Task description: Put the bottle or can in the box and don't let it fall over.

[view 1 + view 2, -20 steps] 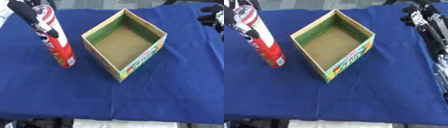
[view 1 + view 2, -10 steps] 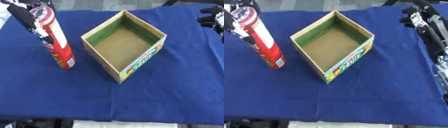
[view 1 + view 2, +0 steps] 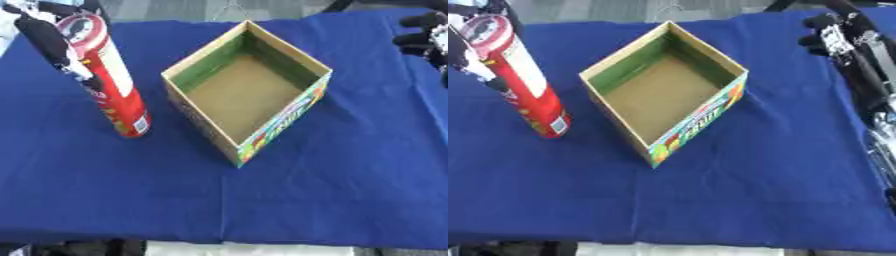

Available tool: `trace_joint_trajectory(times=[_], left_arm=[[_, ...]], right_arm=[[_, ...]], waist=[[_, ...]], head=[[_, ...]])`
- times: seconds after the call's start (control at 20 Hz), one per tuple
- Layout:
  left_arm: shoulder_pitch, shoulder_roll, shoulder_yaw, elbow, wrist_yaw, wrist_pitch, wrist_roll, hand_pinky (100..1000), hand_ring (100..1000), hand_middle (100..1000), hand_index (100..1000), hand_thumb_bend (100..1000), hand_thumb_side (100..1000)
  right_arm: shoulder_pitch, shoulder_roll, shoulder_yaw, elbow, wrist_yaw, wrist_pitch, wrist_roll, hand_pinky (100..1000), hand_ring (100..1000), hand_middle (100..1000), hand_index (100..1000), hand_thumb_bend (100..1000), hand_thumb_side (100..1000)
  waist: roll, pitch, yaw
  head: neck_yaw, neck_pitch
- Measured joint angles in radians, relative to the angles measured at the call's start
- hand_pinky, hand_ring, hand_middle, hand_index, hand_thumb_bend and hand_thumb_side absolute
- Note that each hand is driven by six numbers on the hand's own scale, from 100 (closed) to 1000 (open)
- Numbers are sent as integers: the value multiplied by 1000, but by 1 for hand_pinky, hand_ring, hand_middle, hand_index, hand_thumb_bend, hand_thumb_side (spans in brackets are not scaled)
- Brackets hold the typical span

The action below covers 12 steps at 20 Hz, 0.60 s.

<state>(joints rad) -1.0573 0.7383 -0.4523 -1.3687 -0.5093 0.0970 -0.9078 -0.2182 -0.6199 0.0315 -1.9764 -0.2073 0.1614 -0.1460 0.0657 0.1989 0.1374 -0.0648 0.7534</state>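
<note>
left hand [image 3: 48, 42]: fingers curled round upper part of red can [image 3: 109, 85]; can upright on blue cloth [image 3: 262, 200], just left of box [image 3: 249, 95]
right hand [image 3: 833, 37]: far right; fingers open, holding nothing
box: open-topped, empty

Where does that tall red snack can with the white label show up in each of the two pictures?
Left eye view: the tall red can stands at the left, the left hand curled round its top.
Right eye view: same can, nearer the left edge.
Shared landmark: the open cardboard box, just right of the can, apart from it.
</note>
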Motion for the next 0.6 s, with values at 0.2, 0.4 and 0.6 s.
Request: trace_joint_trajectory(times=[0.2,0.4,0.6], left_arm=[[0,0,0,0,12,10,1,433,551,795,782,605,203],[0,1,2,0,20,29,1,397,537,769,756,549,128],[0,2,7,-6,24,50,0,369,525,736,735,481,100]], right_arm=[[0,0,0,0,-1,0,0,837,766,787,991,100,772],[0,0,0,0,-2,0,0,838,766,786,991,100,775],[0,0,0,0,-4,0,0,838,767,786,991,100,777]], waist=[[0,0,0],[-1,1,0],[-1,4,0]], head=[[0,0],[0,-1],[0,-7]])
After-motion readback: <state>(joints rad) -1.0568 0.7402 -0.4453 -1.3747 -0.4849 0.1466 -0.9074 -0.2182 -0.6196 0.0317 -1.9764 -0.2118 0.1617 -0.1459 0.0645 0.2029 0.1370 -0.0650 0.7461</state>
